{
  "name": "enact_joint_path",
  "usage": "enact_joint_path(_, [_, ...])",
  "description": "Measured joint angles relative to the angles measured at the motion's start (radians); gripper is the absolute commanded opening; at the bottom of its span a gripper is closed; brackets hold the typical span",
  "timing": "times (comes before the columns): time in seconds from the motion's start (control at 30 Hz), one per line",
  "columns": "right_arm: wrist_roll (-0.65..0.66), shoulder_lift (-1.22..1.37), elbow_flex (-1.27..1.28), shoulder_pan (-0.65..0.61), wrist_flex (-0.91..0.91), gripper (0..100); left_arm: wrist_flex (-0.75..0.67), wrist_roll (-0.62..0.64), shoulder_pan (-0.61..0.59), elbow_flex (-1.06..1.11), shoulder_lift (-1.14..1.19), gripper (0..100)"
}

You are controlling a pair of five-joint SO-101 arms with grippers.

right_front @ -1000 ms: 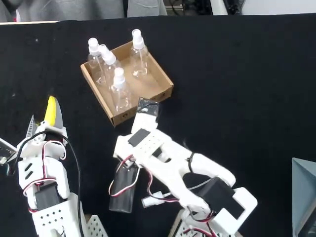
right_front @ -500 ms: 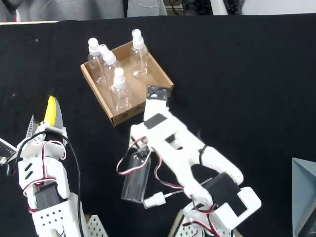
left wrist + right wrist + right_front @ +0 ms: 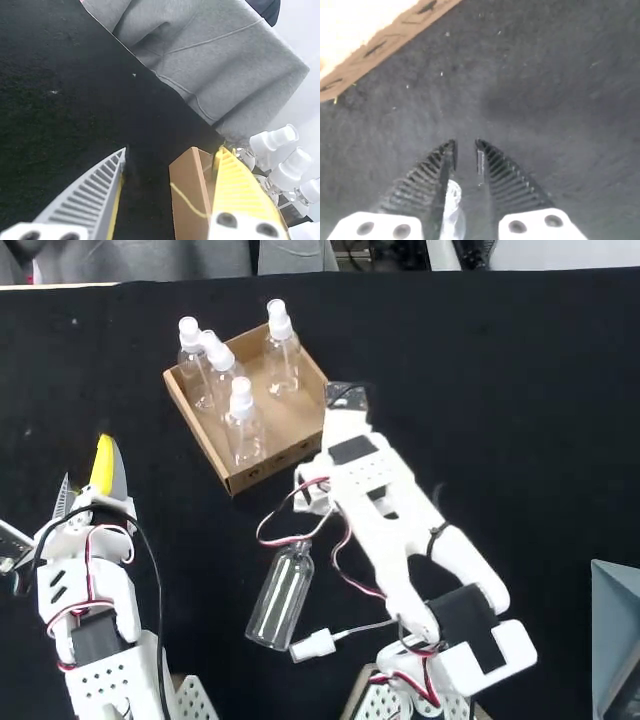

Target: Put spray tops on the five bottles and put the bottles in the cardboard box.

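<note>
Nearest you, one bottle (image 3: 280,595) lies on the table (image 3: 500,390), one spray top (image 3: 313,645) just beside its near end (whether attached is hard to tell). Your left gripper (image 3: 173,148) is spread wide, empty; your right gripper (image 3: 465,144), barely parted, pinches nothing. Farther, four capped bottles (image 3: 243,430) stand in the cardboard box (image 3: 285,458).
</note>
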Motion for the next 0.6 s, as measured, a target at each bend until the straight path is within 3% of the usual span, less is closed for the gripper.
enact_joint_path(0.2, [0.017, 0.0, -0.018, 0.0, 0.044, 3.3, 0.0, 0.0, 0.0, 0.0, 0.0, 26])
enact_joint_path(0.6, [0.017, 0.0, -0.221, -0.063, 0.333, 5.7, 0.0, 0.0, 0.0, 0.0, 0.0, 26])
